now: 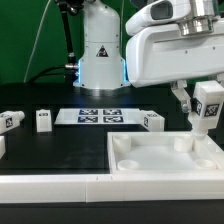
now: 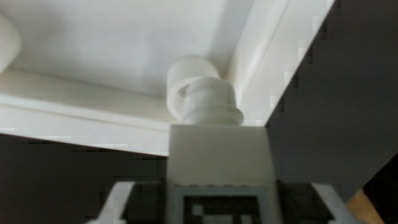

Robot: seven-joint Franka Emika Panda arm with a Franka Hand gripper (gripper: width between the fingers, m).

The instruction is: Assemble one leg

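My gripper (image 1: 201,116) is clamped on the leg (image 1: 208,106). In the wrist view its grey fingers (image 2: 121,204) press against two opposite sides of the post. The leg is smooth, matte white plastic, a square-sided post with a black-and-white tag on the face toward the exterior camera. It ends in a rounded peg (image 2: 199,95). It stands upright with its long axis vertical, the peg end pointing down out of the jaws and the tagged body between the fingers.

The peg hangs over the near corner, on the exterior view's right, of the square piece (image 1: 150,160), a flat white slab with a raised rim and round corner sockets. I cannot tell whether they touch.

Farther out, spare legs (image 1: 43,121) stand on the black table (image 1: 60,142) at either end of the marker board (image 1: 100,116).
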